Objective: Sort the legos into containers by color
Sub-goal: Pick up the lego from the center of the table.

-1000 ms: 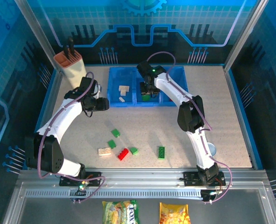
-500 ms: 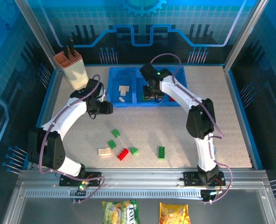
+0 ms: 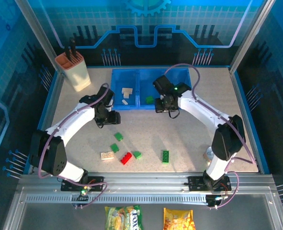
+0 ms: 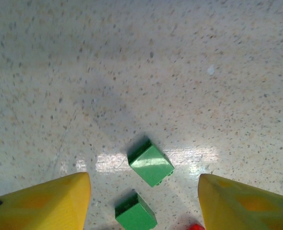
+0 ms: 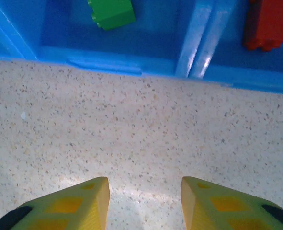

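Speckled table (image 3: 194, 134) inside a blue-walled cell. Loose legos (image 3: 114, 147) lie on it. Two green bricks (image 4: 151, 164) appear between the fingers (image 4: 50, 201) of the left gripper (image 4: 143, 184), which is spread wide and holds nothing. A cream brick (image 3: 107, 155), a red brick (image 3: 126, 158), a third green brick (image 3: 137, 155) and a dark green brick (image 3: 165, 156) lie past those two, farther from that gripper and nearer the arm bases. The containers (image 3: 113, 91), three joined blue bins, stand just ahead of the right gripper (image 5: 144, 191), whose fingers are moderately apart and empty above bare table. Ahead of it, slightly left, the middle bin holds a green lego (image 5: 111, 12); the bin to its right holds a red lego (image 5: 268, 24); the bin to its left holds cream pieces (image 3: 127, 92). In the top view the left gripper stands near the containers' front left corner. A knife block (image 3: 73, 69) stands well apart from that gripper, at the table's far left corner; two snack bags (image 3: 124, 218) lie off the table, behind the bases.
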You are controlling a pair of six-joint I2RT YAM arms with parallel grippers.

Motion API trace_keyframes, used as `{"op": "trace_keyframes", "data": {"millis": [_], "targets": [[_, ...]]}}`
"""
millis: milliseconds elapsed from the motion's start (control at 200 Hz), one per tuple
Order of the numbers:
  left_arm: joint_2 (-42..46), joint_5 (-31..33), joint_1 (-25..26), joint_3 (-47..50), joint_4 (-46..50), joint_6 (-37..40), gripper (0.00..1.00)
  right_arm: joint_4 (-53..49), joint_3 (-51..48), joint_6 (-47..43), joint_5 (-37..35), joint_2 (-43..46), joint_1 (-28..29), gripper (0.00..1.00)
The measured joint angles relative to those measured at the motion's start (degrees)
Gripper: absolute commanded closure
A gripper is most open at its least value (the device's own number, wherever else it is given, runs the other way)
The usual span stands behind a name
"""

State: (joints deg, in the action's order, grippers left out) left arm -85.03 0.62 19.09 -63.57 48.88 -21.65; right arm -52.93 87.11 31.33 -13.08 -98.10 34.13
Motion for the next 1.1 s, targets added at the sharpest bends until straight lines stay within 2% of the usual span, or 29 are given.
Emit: {"op": "trace_keyframes", "data": {"millis": [190,515,700,1101], "targets": [[0.8,1.3,2.9,5.9,-1.6,-7.4,0.32,0.8,-4.3,0.0,0.0,3.7,0.0,0.55],[-0.9,1.7,7.6,10.5,-8.0,-17.3,0.32,1.1,-9.7,-0.3,0.0,7.9,-0.2,0.54],[-5.5,1.7,9.0,10.5,-11.3,-19.5,0.34,1.2,-10.0,-0.3,0.0,9.1,-0.5,0.54],[-10.5,2.2,10.6,9.4,-12.0,-20.4,0.43,1.1,-10.3,-0.5,0.0,9.5,-0.8,0.54]]}}
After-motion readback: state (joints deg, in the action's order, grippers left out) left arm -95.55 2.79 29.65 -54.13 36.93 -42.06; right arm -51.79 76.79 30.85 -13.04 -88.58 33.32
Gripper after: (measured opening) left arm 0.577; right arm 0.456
